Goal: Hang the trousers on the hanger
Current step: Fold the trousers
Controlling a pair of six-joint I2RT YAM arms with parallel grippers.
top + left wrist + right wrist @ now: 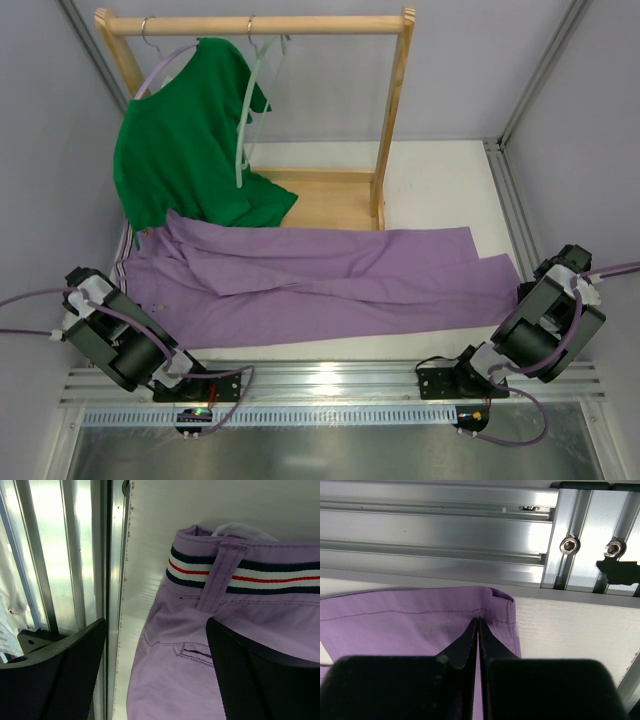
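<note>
The lilac trousers (pixel 320 280) lie flat across the table, waist at the left, legs reaching right. The pale grey-green hanger (pixel 243 120) hangs bare on the wooden rail, apart from the trousers. My left gripper (pixel 82 285) is open; in the left wrist view (pixel 156 625) it hovers over the trousers (pixel 170 680) just below the striped waistband (pixel 280 575), holding nothing. My right gripper (pixel 565 262) is shut; in the right wrist view (pixel 478 620) its tips sit over the hem of a trouser leg (pixel 395 625), with no fabric seen gripped.
A wooden rack (pixel 395 110) stands at the back on a wooden base (pixel 320 195). A dark green T-shirt (pixel 180 150) hangs on a lavender hanger (pixel 160 65) at its left. Aluminium rails (pixel 330 380) run along the near edge and the right side (pixel 505 200).
</note>
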